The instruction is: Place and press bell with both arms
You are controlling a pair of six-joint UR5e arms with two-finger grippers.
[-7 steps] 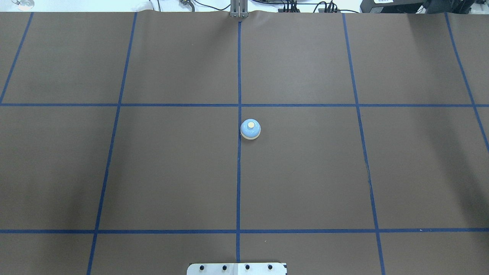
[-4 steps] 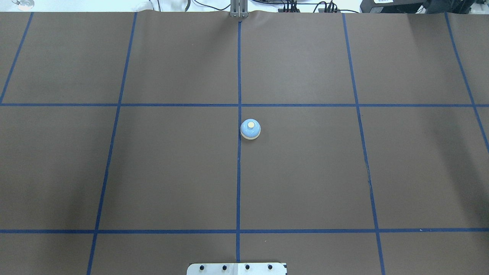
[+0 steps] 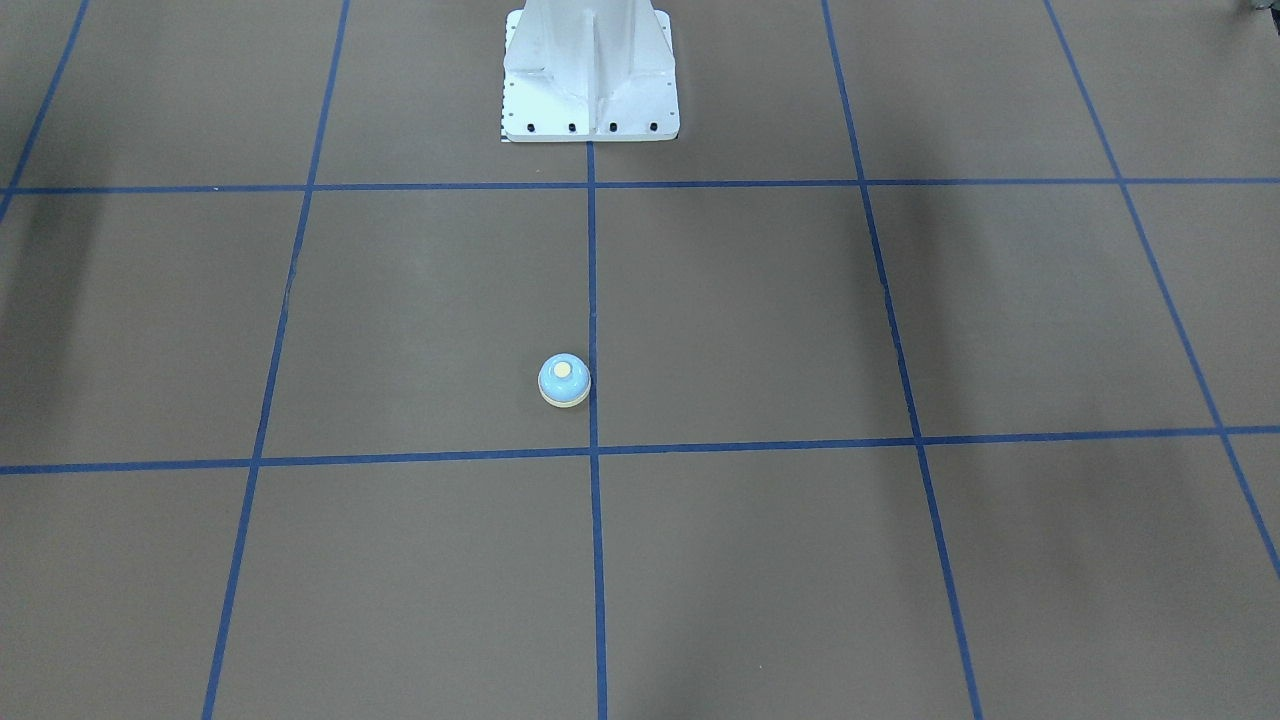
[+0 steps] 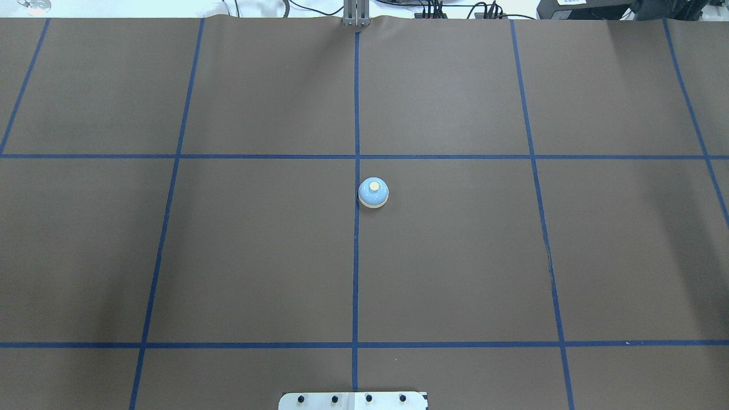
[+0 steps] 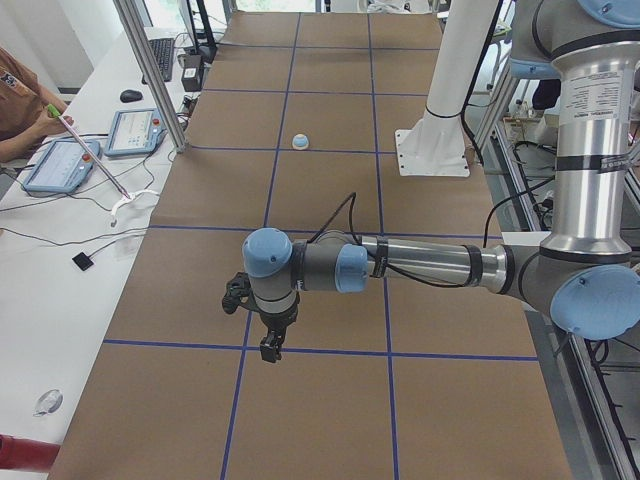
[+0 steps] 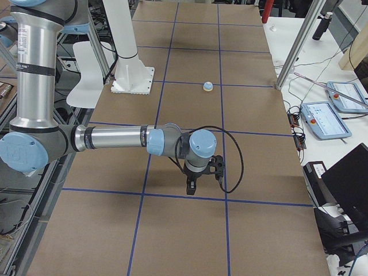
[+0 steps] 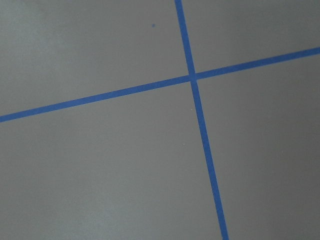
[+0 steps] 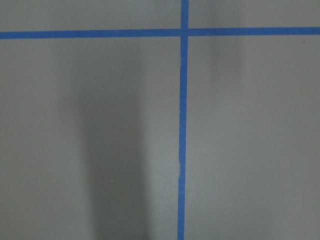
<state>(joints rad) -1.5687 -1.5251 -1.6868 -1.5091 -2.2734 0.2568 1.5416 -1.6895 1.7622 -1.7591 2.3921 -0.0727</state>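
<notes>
The bell (image 4: 373,193), a light-blue dome with a cream rim and cream button, stands upright alone just right of the centre tape line. It also shows in the front-facing view (image 3: 564,381) and far off in both side views (image 5: 301,141) (image 6: 208,86). My left gripper (image 5: 270,345) hangs over the table's left end, far from the bell. My right gripper (image 6: 191,187) hangs over the right end, equally far. I cannot tell whether either is open or shut. Both wrist views show only brown paper and blue tape.
The white pedestal (image 3: 590,70) stands at the robot's side of the table, its base plate (image 4: 353,400) at the overhead view's bottom edge. Side tables hold teach pendants (image 5: 62,165) (image 6: 325,119) and cables. An operator (image 5: 20,100) sits beyond the table's far edge.
</notes>
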